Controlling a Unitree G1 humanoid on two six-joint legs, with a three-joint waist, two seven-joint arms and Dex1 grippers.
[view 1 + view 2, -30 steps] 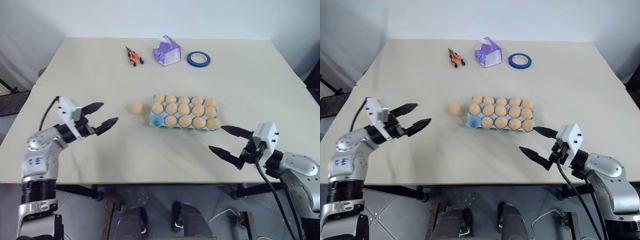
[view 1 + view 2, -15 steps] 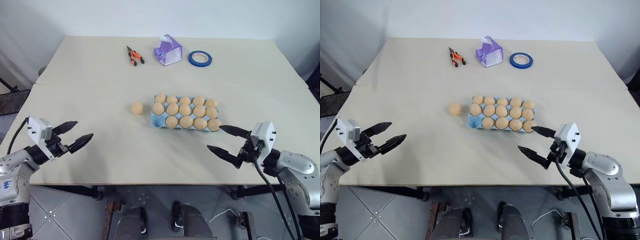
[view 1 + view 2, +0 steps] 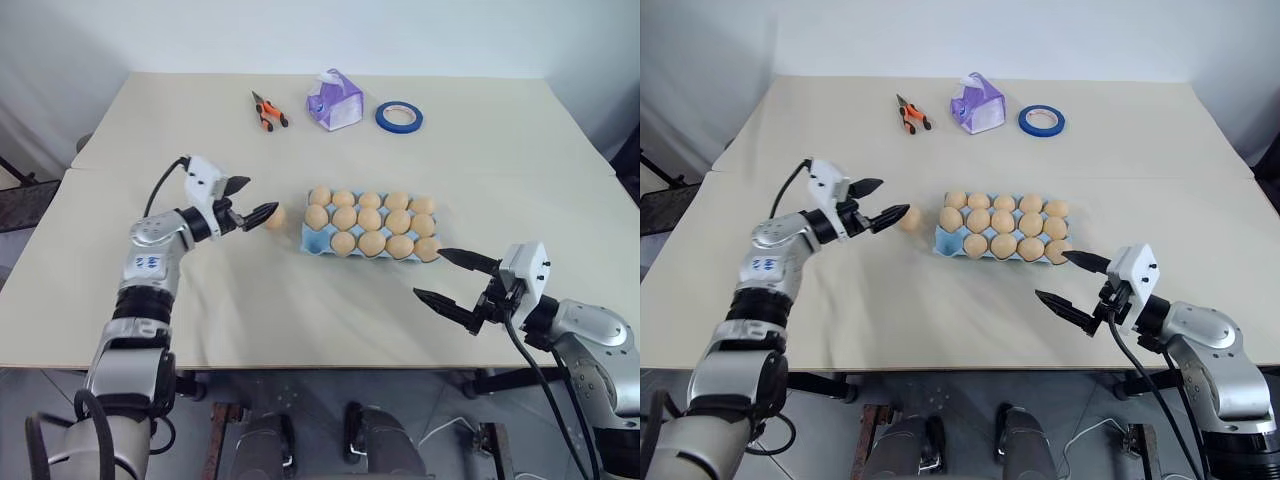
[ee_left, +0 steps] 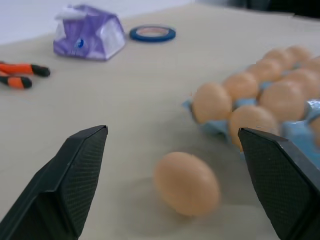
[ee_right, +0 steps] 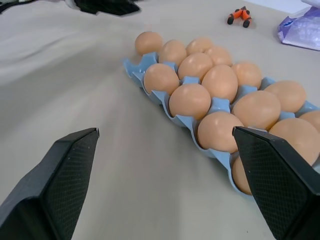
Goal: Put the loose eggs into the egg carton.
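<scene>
One loose egg (image 3: pixel 277 217) lies on the table just left of the egg carton (image 3: pixel 313 241), a light blue tray holding several eggs, with one bare cup at its near left corner. My left gripper (image 3: pixel 262 195) is open, its fingertips right at the egg's left side. In the left wrist view the egg (image 4: pixel 186 183) sits ahead of the gap between the two fingers (image 4: pixel 75 170). My right gripper (image 3: pixel 428 273) hangs open near the carton's near right corner, with nothing between its fingers. The right wrist view looks along the carton (image 5: pixel 134 70).
At the far side of the table lie orange-handled pliers (image 3: pixel 267 111), a purple tissue pack (image 3: pixel 334 100) and a blue tape roll (image 3: pixel 399 117). The table's front edge (image 3: pixel 300 366) runs below both arms.
My left gripper drew back towards the table's left front edge, then swung forward and right up to the loose egg, staying open. The right arm, egg and carton have not moved.
</scene>
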